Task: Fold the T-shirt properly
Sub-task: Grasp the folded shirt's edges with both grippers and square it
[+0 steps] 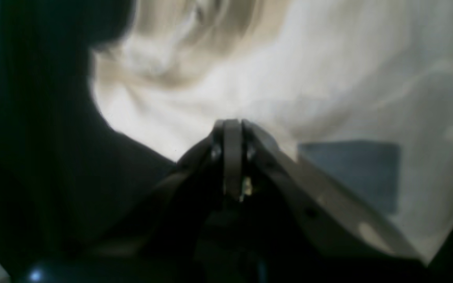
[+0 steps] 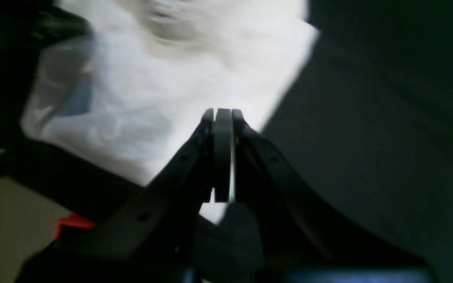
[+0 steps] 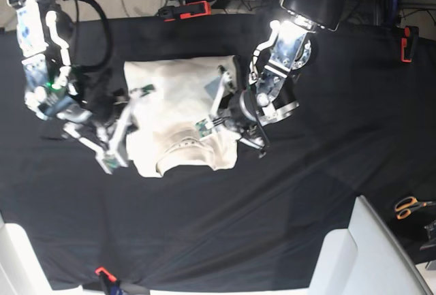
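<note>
Base view, nearest the camera: bare black worktop (image 3: 225, 240), with orange-handled scissors (image 3: 411, 206) near its right edge. Beyond that lies the T-shirt (image 3: 178, 118), cream, already partly folded into a rough rectangle, collar toward the near edge, bunched and wrinkled in the middle. The right end effector (image 3: 126, 121) sits at the shirt's left edge and the left end effector (image 3: 221, 94) at its right edge, one on each side.

In the left wrist view the left end effector (image 1: 232, 129) has its jaws pressed together at the cloth's edge; fabric seems pinched, though blur hides the contact. In the right wrist view the right end effector (image 2: 222, 118) is likewise fully closed over the shirt's border, and a sliver of pale cloth shows between its fingers.

Judging the risks: a shallow pinch could slip once lifted, dropping one side and skewing the fold. Uneven lifting could drag the wrinkled middle. Either jaw may also have caught the black cloth beneath.
</note>
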Controlling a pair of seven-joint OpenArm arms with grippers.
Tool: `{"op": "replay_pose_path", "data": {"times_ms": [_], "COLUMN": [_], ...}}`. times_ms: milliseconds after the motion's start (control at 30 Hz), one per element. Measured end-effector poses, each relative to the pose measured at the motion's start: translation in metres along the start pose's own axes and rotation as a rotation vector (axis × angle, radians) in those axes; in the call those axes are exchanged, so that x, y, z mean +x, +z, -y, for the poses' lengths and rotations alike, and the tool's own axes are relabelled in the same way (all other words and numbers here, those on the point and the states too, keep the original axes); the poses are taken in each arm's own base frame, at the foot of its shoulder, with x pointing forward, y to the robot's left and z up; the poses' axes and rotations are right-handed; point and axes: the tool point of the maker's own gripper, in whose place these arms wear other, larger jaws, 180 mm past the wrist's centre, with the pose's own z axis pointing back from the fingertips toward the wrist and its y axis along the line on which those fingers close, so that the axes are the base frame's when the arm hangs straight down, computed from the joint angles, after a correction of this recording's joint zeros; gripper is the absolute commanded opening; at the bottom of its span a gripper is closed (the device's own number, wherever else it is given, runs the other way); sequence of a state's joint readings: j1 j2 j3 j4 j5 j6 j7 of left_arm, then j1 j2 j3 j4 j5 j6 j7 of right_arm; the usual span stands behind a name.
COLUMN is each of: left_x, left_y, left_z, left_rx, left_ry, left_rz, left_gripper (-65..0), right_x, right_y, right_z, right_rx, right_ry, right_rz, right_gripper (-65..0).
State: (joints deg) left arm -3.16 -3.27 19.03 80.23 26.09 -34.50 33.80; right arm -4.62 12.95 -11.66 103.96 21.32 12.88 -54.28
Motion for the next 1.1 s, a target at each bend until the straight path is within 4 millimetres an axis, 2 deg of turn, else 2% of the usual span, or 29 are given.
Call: {"op": "replay_pose_path", "data": {"times_ms": [233,400,467,600,767,967,1100], "left_x": [-0.033,-0.036,-0.035,-0.033,-0.034,-0.029,-0.027], "left_y": [-0.006,-0.008,-0.008,-0.007,-0.007,-0.007,-0.007], "left_z": [0.003,0.007,0.004,0.001,0.001,-0.01,-0.01], "left_rx": [-0.028,-0.039,-0.034,-0.027,-0.026,-0.009,-0.007], "left_ry": [0.005,0.007,0.006,0.005,0.003,-0.002,-0.003], "left_rz": [-0.069,-0.077,-0.073,-0.07,-0.072,-0.065,-0.062], "left_gripper": [-65.0,-65.0,-65.0,-65.0,-65.0,-65.0,-65.0], "right_x": [0.02,0.038,0.033,0.007,-0.012,-0.022,-0.017], "right_y": [-0.028,-0.051,-0.063,-0.087,-0.105,-0.115,-0.113], "right_z": [-0.021,-0.008,-0.003,0.005,0.022,0.044,0.049], "right_rx": [0.065,0.045,0.051,0.094,0.102,0.077,0.062], "right_ry": [0.113,0.125,0.12,0.129,0.09,0.038,0.056], "right_rz": [-0.036,-0.006,-0.023,-0.079,-0.101,-0.09,-0.082], "right_gripper": [-64.8,-64.8,-64.8,-64.8,-64.8,-64.8,-64.8]}}
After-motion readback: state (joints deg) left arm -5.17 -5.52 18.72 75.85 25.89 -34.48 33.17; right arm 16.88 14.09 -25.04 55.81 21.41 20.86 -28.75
